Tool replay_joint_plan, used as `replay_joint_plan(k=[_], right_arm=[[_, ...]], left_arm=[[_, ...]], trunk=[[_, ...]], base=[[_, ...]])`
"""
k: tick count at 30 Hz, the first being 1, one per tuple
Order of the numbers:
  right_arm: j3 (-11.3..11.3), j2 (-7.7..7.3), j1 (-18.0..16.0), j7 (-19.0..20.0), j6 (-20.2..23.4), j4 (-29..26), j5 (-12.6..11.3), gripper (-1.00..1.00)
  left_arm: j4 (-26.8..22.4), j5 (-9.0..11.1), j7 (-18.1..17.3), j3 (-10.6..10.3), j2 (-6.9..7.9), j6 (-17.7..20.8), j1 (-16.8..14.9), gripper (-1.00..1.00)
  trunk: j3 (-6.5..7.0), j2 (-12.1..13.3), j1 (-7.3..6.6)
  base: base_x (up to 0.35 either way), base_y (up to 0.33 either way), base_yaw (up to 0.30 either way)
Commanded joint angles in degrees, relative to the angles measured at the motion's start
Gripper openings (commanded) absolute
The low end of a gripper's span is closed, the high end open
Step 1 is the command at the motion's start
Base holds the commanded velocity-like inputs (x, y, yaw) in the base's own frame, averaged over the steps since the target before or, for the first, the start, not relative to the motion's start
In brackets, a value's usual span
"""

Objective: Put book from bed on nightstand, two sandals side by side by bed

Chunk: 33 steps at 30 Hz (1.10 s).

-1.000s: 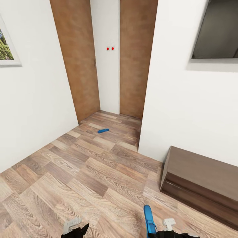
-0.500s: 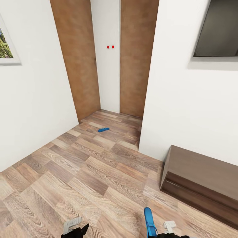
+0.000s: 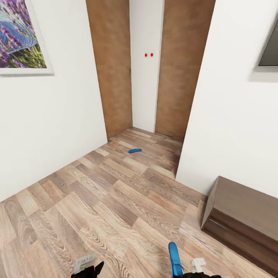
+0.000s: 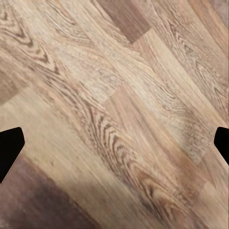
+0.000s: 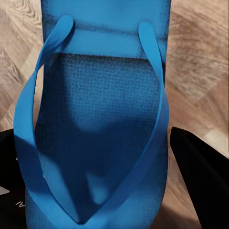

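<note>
A: where's it at? Right gripper is clamped on one blue sandal, left gripper spread apart over bare floor.

B: Mid sandal fetch, I reckon. Second sandal lies far down the hallway, so driving there comes next.

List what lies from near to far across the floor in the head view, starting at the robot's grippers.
Bright blue flip-flop sandal held in the right gripper → bare stretch of wood-plank floor → second blue sandal lying on the floor → tall brown wooden door panels → white wall with two red dots.
</note>
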Motion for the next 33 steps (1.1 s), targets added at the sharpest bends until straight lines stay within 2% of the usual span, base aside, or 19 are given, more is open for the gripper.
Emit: replay_joint_plan(k=[1,25,33], right_arm=[[-0.1,-0.01,0.0,0.3,0.6,-0.1,-0.3,-1.00],[-0.1,0.03,0.0,0.3,0.6,-0.1,-0.3,-1.00],[-0.1,0.03,0.0,0.3,0.5,0.0,-0.2,-1.00]], left_arm=[[0.0,0.6,0.0,-0.3,0.06,0.1,0.0,1.00],[0.0,0.6,0.0,-0.3,0.06,0.1,0.0,1.00],[0.0,0.6,0.0,-0.3,0.06,0.1,0.0,1.00]], trunk=[[-0.05,0.0,-0.01],[-0.05,0.0,-0.01],[-0.05,0.0,-0.01]], base=[[0.000,0.000,0.292],[0.000,0.000,0.292],[0.000,0.000,0.089]])
